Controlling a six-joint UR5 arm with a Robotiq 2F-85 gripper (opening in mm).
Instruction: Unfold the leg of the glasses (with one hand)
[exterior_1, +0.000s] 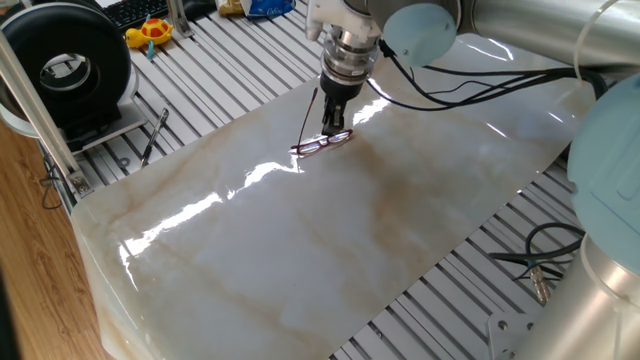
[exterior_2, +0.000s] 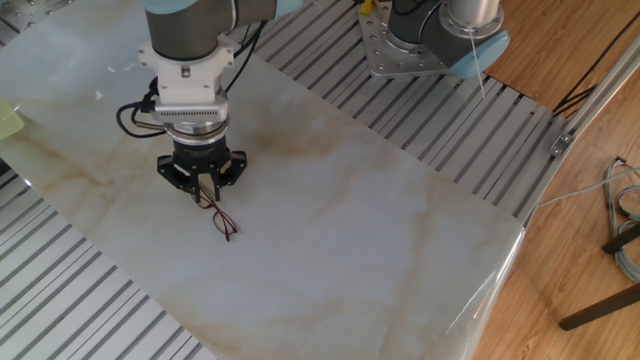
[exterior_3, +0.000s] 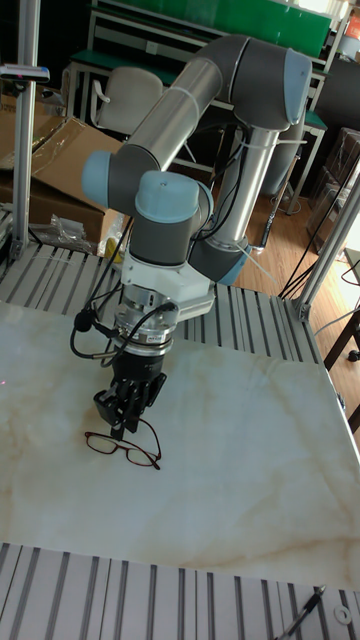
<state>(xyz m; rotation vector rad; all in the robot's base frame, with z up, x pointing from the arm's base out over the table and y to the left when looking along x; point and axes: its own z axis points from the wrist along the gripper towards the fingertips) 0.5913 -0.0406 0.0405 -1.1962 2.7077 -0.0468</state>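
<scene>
The glasses lie on the marble table towards its far side, a thin dark reddish frame with clear lenses. One slim leg stretches away from their left end. My gripper points straight down over their right end, fingers narrowed together above the frame's other leg there. In the other fixed view the gripper sits at the upper end of the glasses. In the tall fixed view the gripper hovers above the glasses.
A black round device, a yellow toy and a black pen-like tool lie on the slatted bench left of the marble. Cables trail at the right. My own base stands beyond the marble's edge.
</scene>
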